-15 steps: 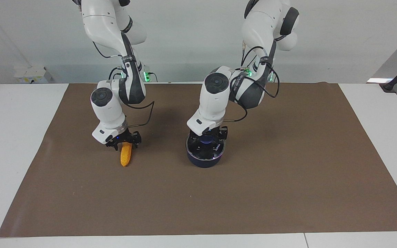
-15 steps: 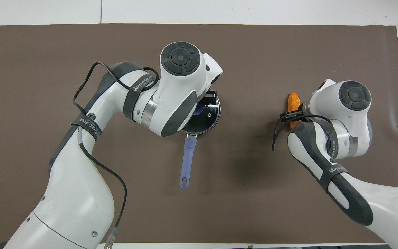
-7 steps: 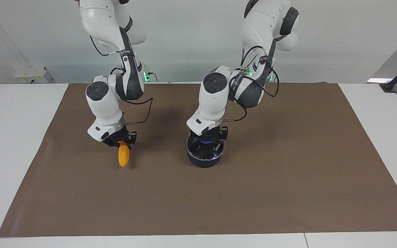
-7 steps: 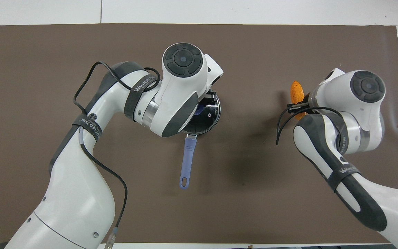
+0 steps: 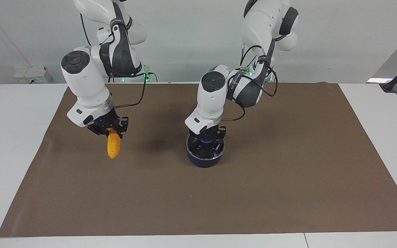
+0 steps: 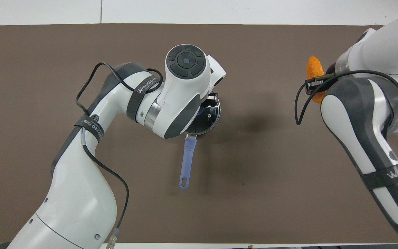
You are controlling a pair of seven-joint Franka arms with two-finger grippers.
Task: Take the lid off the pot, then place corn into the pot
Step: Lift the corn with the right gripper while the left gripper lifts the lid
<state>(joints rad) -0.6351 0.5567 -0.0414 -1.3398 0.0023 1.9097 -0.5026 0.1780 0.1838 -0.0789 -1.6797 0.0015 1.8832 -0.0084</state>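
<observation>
The pot (image 5: 203, 162) stands mid-mat, its blue handle (image 6: 187, 157) pointing toward the robots. The glass lid (image 5: 215, 150) lies on the pot, its rim showing in the overhead view (image 6: 214, 117). My left gripper (image 5: 206, 140) is down on the lid, fingers closing around the blue knob (image 5: 205, 139); in the overhead view the gripper (image 6: 206, 108) is mostly hidden under the wrist. My right gripper (image 5: 110, 132) is shut around the middle of the corn (image 5: 113, 148), which is held level in the air above the mat, toward the right arm's end. The corn (image 6: 314, 67) and right gripper (image 6: 318, 86) also show from overhead.
A brown mat (image 5: 288, 179) covers most of the white table (image 5: 9, 144). A dangling cable (image 6: 297, 107) hangs from the right wrist.
My right gripper has lifted the corn off the mat and carried it upward and a little toward the right arm's end. My left gripper has stayed on the lid's knob.
</observation>
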